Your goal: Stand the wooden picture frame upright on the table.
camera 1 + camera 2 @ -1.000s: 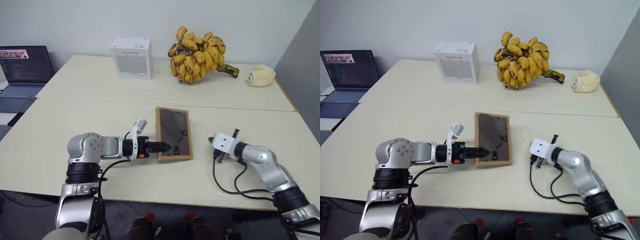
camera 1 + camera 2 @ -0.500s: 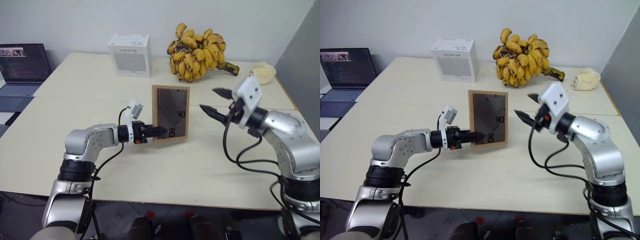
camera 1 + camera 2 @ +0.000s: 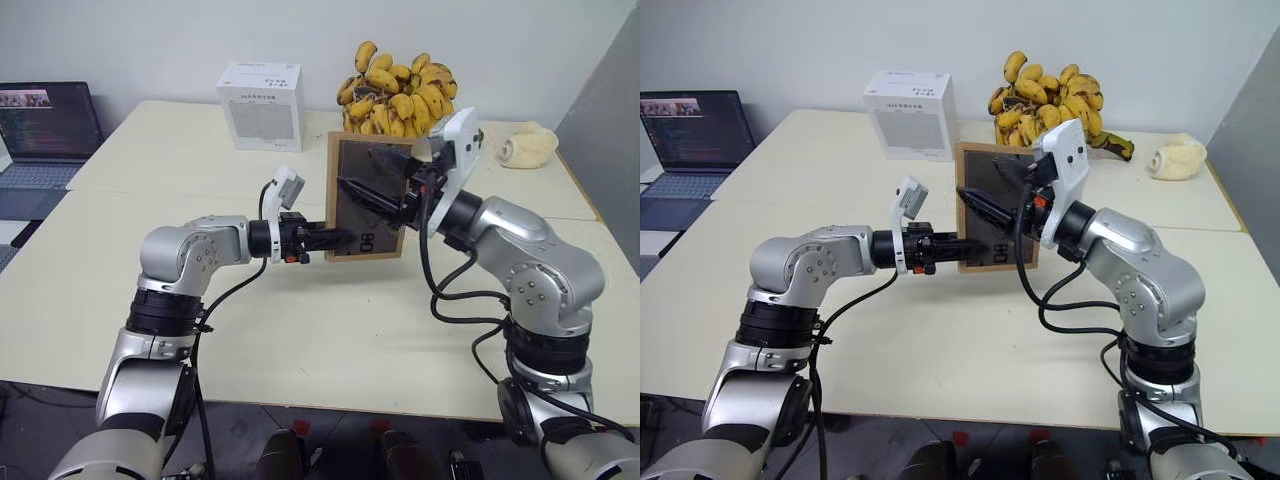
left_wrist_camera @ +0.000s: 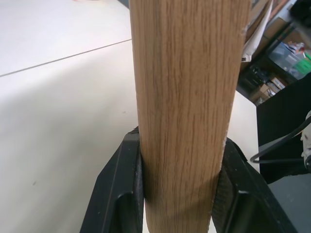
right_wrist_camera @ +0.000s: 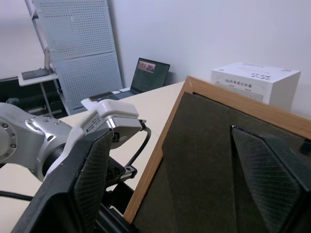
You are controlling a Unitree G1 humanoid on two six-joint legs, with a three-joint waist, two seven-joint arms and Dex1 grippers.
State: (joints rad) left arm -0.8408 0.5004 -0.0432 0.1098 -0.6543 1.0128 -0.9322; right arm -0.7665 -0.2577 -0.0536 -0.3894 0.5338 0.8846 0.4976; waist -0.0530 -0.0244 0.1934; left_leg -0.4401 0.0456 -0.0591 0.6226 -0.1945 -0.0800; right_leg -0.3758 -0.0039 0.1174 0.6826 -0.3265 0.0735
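Observation:
The wooden picture frame [image 3: 348, 158] is held upright over the middle of the table [image 3: 180, 160], its dark grey back with black marks facing me. My left gripper [image 3: 335, 238] is shut on its lower left wooden edge, and the left wrist view has that light-wood edge [image 4: 182, 97] clamped between the black fingers [image 4: 121, 199]. My right gripper [image 3: 378, 178] is open, coming in from the right with both fingers spread in front of the dark back [image 5: 204, 165]. One finger [image 5: 90, 184] lies toward the frame's left edge. The portrait side is hidden.
A white printed box [image 3: 260, 92] and a big bunch of bananas [image 3: 400, 85] stand at the table's back, the bananas right behind the frame. A pale lumpy object [image 3: 525, 148] lies at the back right. An open laptop [image 3: 45, 125] sits off to the left.
The frame went from lying flat to standing upright and higher in the left gripper. The right gripper opened and swung up and left to the frame's back.

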